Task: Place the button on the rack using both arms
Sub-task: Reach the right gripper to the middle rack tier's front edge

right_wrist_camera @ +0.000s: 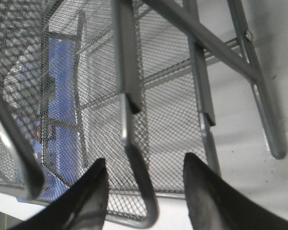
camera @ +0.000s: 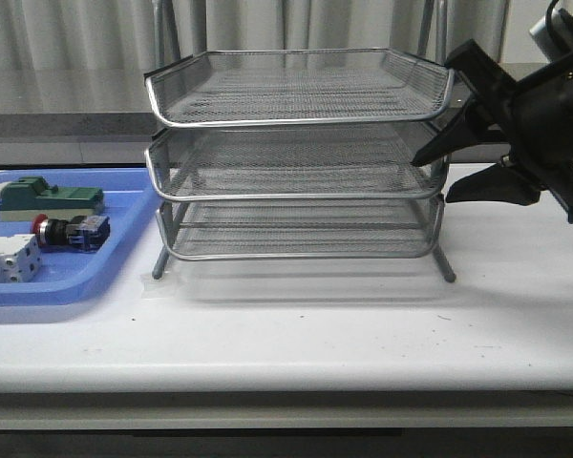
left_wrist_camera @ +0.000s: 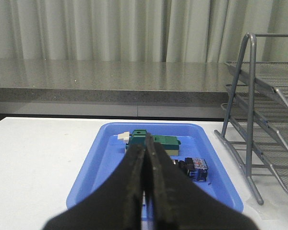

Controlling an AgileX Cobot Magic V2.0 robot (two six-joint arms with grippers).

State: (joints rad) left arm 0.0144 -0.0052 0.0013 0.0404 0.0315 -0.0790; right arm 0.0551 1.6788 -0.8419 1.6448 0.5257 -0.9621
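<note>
The button [camera: 72,231], with a red head, black body and blue rear block, lies on its side in the blue tray [camera: 67,286]. The left wrist view shows the button [left_wrist_camera: 194,169] just beyond and beside my left gripper [left_wrist_camera: 147,139], which is shut with nothing in it and hovers over the tray; this gripper is out of the front view. The three-tier wire rack [camera: 296,162] stands mid-table. My right gripper [camera: 432,179] is open at the rack's right end, level with the middle tier. In the right wrist view its fingers [right_wrist_camera: 143,162] straddle a rim wire of the rack [right_wrist_camera: 173,124].
A green block [camera: 48,198] and a white-grey block [camera: 10,260] share the blue tray with the button. The rack's feet [camera: 447,272] rest on the white table. A grey ledge and curtains run behind the table.
</note>
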